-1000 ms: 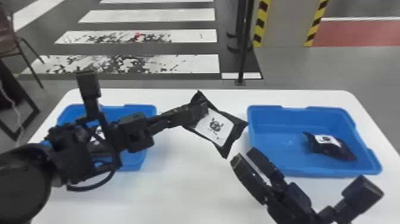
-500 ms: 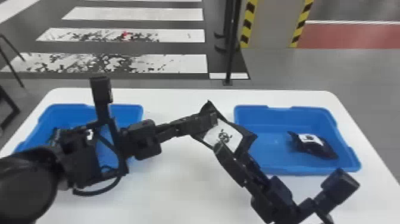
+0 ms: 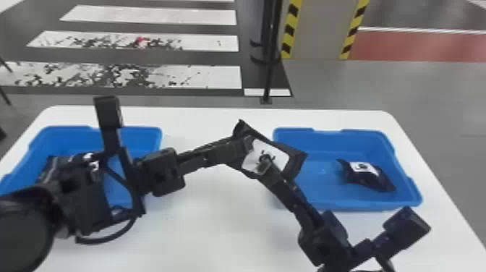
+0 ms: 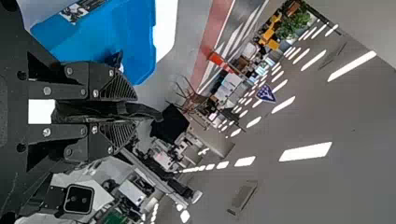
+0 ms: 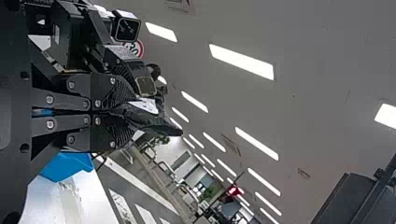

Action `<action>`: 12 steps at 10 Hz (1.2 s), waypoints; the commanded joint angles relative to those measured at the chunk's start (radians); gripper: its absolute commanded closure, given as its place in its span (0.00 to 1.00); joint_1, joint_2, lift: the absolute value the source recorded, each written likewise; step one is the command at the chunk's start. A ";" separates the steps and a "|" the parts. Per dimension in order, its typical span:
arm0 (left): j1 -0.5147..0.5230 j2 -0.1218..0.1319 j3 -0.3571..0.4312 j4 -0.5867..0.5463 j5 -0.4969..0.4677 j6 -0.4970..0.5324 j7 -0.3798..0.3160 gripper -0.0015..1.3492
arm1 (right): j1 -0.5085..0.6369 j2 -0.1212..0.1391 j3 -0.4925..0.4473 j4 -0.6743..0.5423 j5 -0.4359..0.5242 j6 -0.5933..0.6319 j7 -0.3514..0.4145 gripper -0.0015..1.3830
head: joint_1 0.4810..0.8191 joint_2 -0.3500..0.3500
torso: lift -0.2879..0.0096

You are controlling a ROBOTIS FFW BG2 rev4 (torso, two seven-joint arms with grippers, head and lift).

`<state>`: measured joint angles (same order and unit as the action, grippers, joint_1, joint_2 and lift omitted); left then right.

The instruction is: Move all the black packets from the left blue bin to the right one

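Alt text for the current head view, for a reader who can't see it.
Left gripper and right gripper both clamp one white-labelled black packet above a white table, overlapping the right blue bin's left edge. Another black packet lies inside that bin. The left blue bin is partly hidden by the left arm.
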<state>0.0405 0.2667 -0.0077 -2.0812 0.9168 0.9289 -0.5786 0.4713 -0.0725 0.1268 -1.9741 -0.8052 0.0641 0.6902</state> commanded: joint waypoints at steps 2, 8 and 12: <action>0.060 0.005 0.040 -0.004 0.017 -0.023 -0.012 0.11 | -0.032 -0.012 -0.023 0.017 -0.012 0.000 -0.001 0.93 | 0.63 0.45 | 0.35; 0.379 -0.038 0.221 -0.257 -0.221 -0.283 -0.004 0.10 | -0.189 -0.076 -0.225 0.071 0.235 0.228 -0.041 0.90 | 0.63 0.47 | 0.35; 0.497 -0.077 0.295 -0.347 -0.309 -0.374 0.039 0.10 | -0.292 -0.096 -0.326 0.179 0.418 0.306 -0.086 0.78 | 0.63 0.45 | 0.35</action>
<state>0.5316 0.1911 0.2837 -2.4256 0.6094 0.5592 -0.5394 0.1941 -0.1680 -0.1879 -1.8136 -0.4070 0.3633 0.6050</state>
